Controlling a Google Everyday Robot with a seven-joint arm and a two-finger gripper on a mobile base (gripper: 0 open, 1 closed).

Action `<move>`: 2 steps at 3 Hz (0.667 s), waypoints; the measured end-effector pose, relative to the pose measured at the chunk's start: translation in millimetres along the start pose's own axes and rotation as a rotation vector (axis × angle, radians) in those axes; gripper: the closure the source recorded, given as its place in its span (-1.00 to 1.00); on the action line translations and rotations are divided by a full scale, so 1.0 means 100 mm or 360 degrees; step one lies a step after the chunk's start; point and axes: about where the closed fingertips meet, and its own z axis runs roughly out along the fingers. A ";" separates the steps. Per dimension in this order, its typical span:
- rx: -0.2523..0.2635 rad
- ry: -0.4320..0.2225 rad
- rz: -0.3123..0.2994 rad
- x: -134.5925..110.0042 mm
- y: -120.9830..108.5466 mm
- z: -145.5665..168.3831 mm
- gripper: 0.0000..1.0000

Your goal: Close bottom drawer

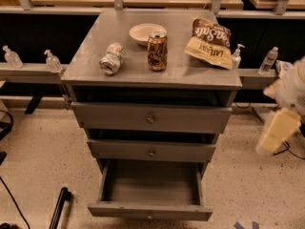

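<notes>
The bottom drawer (150, 190) stood pulled well out from the foot of the grey cabinet, its bare inside open to view and its slim front nearest the camera, with the small round knob (150, 217) at the middle of that front. The gripper (277, 130) hung far off to the right of the cabinet, apart from every drawer; whether it was released or clenched could not be told. To close the drawer well, it would probably need to travel left and down to the front, meet it at or just beside the knob so the push ran centred, and press straight back toward the cabinet; an off-centre push could skew the drawer in its runners.

The drawer looked like painted wood, flat-faced and scuffed, the knob metal. Above it, the middle drawer (151, 150) and top drawer (150, 118) sat nearly shut. On the smooth grey counter (190, 73) lay a dented can on its side (112, 58), then a shallow pale bowl (147, 32), an upright brown can (157, 50), and a crinkled foil chip bag (209, 42), none in the path of the push.
</notes>
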 end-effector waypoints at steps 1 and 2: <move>0.0037 -0.0124 0.0334 0.92 0.11 0.65 -1.00; 0.0193 -0.0147 0.0413 1.14 -0.01 0.76 -1.00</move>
